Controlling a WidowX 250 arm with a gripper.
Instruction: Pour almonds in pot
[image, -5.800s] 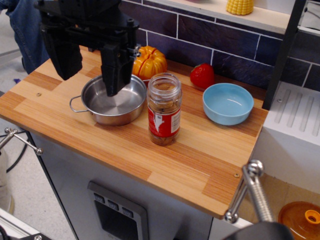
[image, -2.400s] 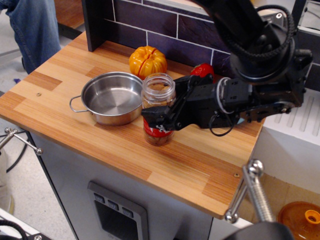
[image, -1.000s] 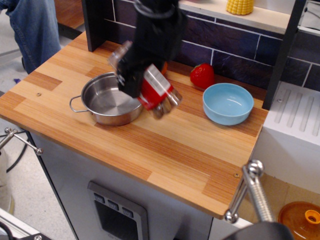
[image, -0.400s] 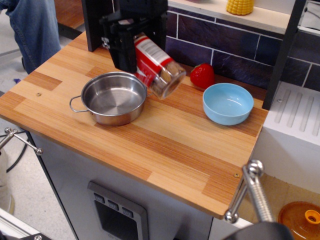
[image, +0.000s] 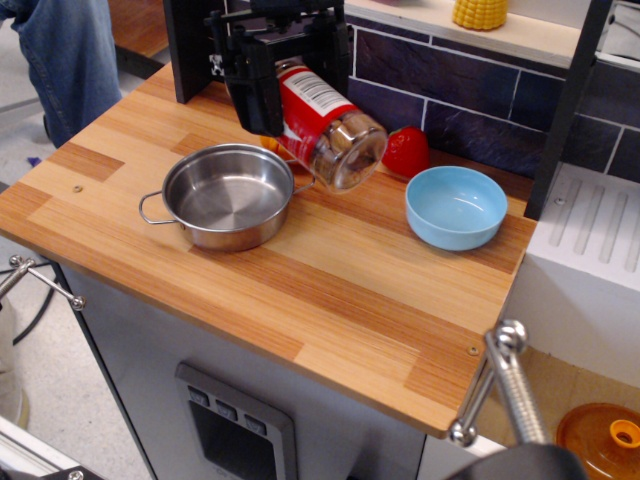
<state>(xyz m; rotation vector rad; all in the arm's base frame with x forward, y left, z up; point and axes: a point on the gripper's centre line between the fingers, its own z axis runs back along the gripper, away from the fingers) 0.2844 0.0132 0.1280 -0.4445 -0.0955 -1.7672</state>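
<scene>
While tilted in mid-air above the counter, shows as a clear plastic jar (image: 328, 125), cylindrical, wrapped in a red label with white print, flat base turned toward the camera and lower right, mouth end hidden up inside the black gripper (image: 285, 70). Packed against that base: the almonds (image: 352, 143), small brown ovals seen through the plastic.

Below and left of the jar, resting on the wood: the pot (image: 228, 196), shallow, round, polished stainless steel with a thin wire loop handle on its left side and a mirror-bright inside. No nuts visible in it. To the right, well apart from the pot: a light blue bowl (image: 456, 207), smooth and matte. Behind the bowl, against the wall: a glossy red toy strawberry (image: 405, 153). Just visible behind the jar: a sliver of orange, too hidden to name.

Underneath everything: a countertop (image: 330, 290) of butcher-block planks in warm striped tones, set on a pale cabinet. Behind: dark purple-grey tiled wall (image: 470, 85) with light grout, a shelf above carrying a yellow toy corn cob (image: 480, 13). At far left: someone's blue jeans (image: 55, 55).

Gripper black, blocky, hanging over the back of the counter, fingers clamped on the jar's upper half, holding it slanted, clear of the pot and slightly right of its rim.
</scene>
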